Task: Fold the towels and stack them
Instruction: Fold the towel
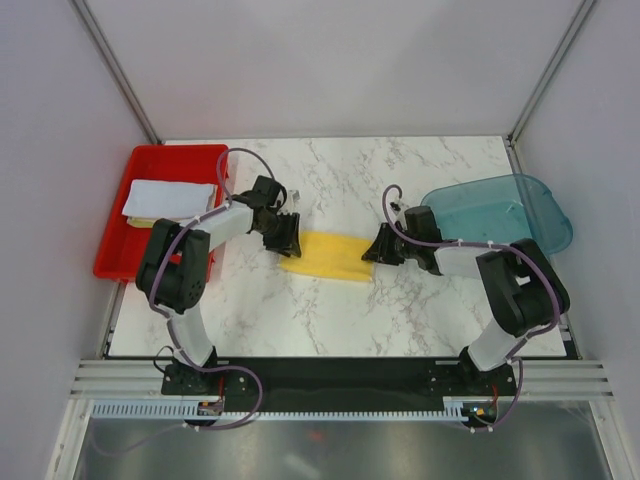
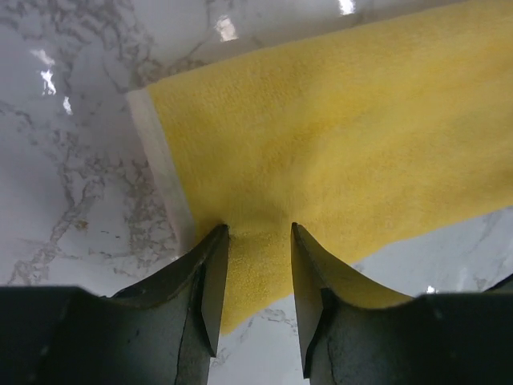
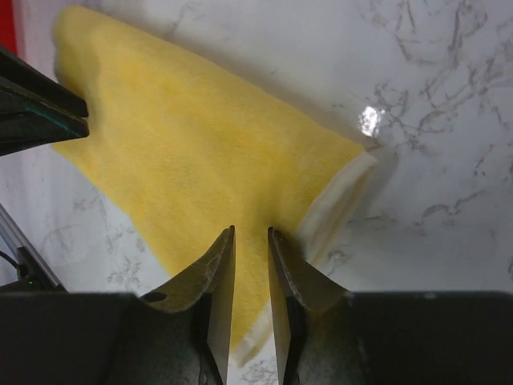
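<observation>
A yellow towel [image 1: 325,257] lies flat and folded on the marble table [image 1: 400,310], mid-table. My left gripper [image 1: 285,235] stands open over its left end; in the left wrist view the gripper [image 2: 259,228] has its jaws apart above the yellow towel [image 2: 345,136], next to the towel's white hem [image 2: 164,172]. My right gripper [image 1: 380,245] is open over the right end; the right wrist view shows that gripper [image 3: 251,229] with a narrow gap above the towel [image 3: 184,136]. Neither pinches cloth. A folded white towel [image 1: 168,198] lies in the red tray [image 1: 125,255].
The red tray stands at the table's left edge, with a pale yellowish cloth edge under the white towel. A translucent teal bin [image 1: 500,210] sits at the right rear, behind my right arm. Enclosure walls rise at the table's sides and back.
</observation>
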{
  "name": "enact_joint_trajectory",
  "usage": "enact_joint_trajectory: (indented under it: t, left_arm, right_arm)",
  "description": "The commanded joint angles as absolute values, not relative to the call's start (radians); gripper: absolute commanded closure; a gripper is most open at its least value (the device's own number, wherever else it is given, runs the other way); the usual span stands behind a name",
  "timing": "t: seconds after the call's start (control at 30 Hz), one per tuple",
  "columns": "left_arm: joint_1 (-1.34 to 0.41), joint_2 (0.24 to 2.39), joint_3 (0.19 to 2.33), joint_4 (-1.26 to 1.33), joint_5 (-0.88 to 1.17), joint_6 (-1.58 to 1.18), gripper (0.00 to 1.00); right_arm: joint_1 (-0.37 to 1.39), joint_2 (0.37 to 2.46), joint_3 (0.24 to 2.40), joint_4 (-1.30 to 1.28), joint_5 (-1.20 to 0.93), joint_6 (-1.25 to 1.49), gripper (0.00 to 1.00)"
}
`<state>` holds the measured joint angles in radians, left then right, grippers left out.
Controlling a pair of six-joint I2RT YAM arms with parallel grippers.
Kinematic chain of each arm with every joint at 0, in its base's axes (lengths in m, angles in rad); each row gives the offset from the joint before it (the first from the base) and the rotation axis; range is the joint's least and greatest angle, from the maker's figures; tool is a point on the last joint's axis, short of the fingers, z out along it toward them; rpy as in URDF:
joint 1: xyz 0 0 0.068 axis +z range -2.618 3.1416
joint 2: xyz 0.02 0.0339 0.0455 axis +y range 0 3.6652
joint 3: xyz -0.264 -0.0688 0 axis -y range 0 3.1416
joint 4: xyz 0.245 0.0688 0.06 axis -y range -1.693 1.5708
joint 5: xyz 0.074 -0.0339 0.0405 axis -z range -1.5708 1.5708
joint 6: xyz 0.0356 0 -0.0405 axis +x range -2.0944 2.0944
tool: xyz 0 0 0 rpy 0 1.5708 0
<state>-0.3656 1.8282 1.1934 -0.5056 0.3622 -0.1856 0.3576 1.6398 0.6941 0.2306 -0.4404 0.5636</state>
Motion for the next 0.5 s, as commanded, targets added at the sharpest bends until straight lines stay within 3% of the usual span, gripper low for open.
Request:
enact_joint_trajectory:
  t: [0.0,0.23,0.47]
  left_arm:
    - [-0.360,1.825,1.174,-0.469,0.235,-0.259,0.55]
    - [-0.377,1.672,1.117,-0.437,0.198,-0.368,0.55]
    - [-0.411,1.605,1.122,-0.436,0.405,-0.376,0.53]
  right_arm:
    - [0.341,1.710,0.713,0.256,-0.450,0.476,0.70]
    - [0.341,1.622,0.793,0.082,-0.402,0.361,0.70]
    - [0.383,1.496,0.796,0.015,-0.535,0.436,0.69]
